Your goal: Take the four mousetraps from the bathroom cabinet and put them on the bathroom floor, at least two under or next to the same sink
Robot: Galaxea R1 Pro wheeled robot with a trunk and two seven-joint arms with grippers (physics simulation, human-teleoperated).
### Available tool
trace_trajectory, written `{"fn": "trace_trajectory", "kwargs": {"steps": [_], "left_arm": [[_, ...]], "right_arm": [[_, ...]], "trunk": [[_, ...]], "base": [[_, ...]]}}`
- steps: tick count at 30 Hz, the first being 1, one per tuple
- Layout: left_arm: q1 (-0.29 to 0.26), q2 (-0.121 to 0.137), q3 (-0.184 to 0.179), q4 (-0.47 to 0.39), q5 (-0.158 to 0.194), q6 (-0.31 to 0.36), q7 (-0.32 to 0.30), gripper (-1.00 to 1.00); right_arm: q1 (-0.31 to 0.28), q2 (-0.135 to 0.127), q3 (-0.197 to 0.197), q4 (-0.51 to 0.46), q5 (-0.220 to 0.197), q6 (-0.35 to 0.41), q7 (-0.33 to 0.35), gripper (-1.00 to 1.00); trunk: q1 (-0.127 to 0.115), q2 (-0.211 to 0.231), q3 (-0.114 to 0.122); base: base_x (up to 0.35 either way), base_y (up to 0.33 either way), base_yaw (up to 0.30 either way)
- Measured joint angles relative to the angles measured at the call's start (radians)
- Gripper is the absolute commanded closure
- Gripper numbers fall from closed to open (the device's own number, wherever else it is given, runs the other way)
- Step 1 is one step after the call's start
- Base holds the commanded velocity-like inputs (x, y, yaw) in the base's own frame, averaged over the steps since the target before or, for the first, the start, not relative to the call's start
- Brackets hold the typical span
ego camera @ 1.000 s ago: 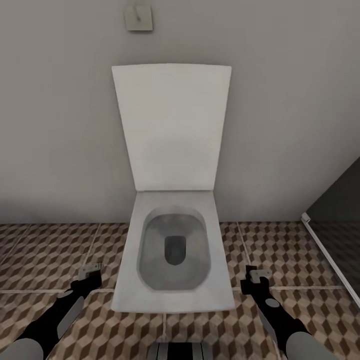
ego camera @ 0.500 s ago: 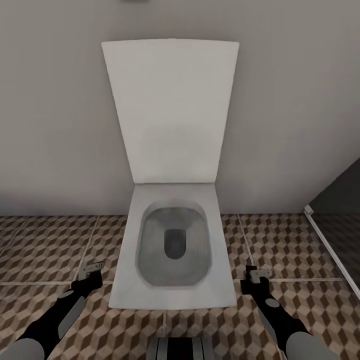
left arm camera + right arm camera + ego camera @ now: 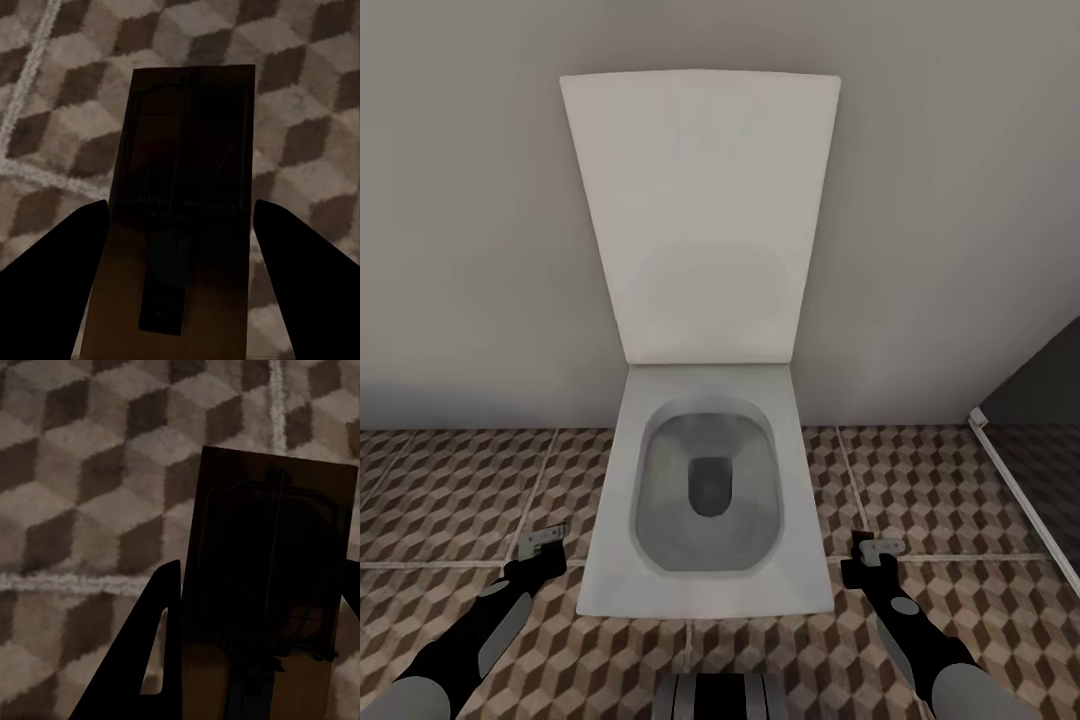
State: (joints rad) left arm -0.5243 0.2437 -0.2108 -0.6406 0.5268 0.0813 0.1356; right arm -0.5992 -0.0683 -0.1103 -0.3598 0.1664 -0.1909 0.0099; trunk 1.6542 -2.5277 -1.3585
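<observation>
My left gripper (image 3: 543, 547) hangs low over the cube-patterned bathroom floor (image 3: 450, 490), left of a toilet. In the left wrist view this gripper (image 3: 180, 229) is shut on a mousetrap (image 3: 187, 180), a flat wooden board with dark wire parts, with tiles below it. My right gripper (image 3: 875, 551) hovers right of the toilet. The right wrist view shows it (image 3: 259, 607) shut on a second mousetrap (image 3: 274, 562) above the floor (image 3: 82, 487). The cabinet and the sink are out of view.
A white toilet (image 3: 610, 590) with its lid (image 3: 700, 210) raised against the grey wall stands straight ahead between my arms. A dark panel with a pale frame (image 3: 1020, 480) runs along the right. My base (image 3: 720, 695) shows at the bottom edge.
The view has moved closer to the toilet, and a small wall fixture has left the top edge. Both arms keep their place in the picture, each still holding its trap.
</observation>
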Motion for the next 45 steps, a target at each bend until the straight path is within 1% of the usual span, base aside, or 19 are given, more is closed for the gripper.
{"fn": "trace_trajectory", "kwargs": {"steps": [4,14,21,40,45], "left_arm": [[0.0,-0.001,-0.002,0.0,0.0,-0.001,0.0,1.0],[0.0,-0.001,-0.002,0.0,0.0,-0.003,0.0,1.0],[0.0,-0.001,-0.002,0.0,0.0,-0.035,-0.001,1.0],[0.0,-0.001,-0.004,0.001,0.0,-0.035,-0.002,1.0],[0.0,-0.001,-0.004,0.002,0.0,-0.036,-0.002,1.0]], "right_arm": [[0.0,0.0,0.0,0.0,0.0,0.0,0.0,1.0],[0.0,-0.001,-0.005,0.0,-0.001,-0.001,0.0,1.0],[0.0,-0.001,-0.006,0.0,-0.001,-0.003,0.0,1.0],[0.0,-0.001,-0.005,0.0,-0.001,-0.003,0.0,1.0],[0.0,-0.001,-0.005,0.0,-0.001,-0.003,0.0,1.0]], "trunk": [[0.002,-0.001,-0.015],[0.002,-0.001,-0.016],[0.002,-0.001,-0.016],[0.002,-0.001,-0.016],[0.004,-0.002,-0.035]], "base": [[0.0,0.0,0.0],[0.0,0.0,0.0],[0.0,0.0,0.0],[0.0,0.0,0.0],[0.0,0.0,0.0]]}}
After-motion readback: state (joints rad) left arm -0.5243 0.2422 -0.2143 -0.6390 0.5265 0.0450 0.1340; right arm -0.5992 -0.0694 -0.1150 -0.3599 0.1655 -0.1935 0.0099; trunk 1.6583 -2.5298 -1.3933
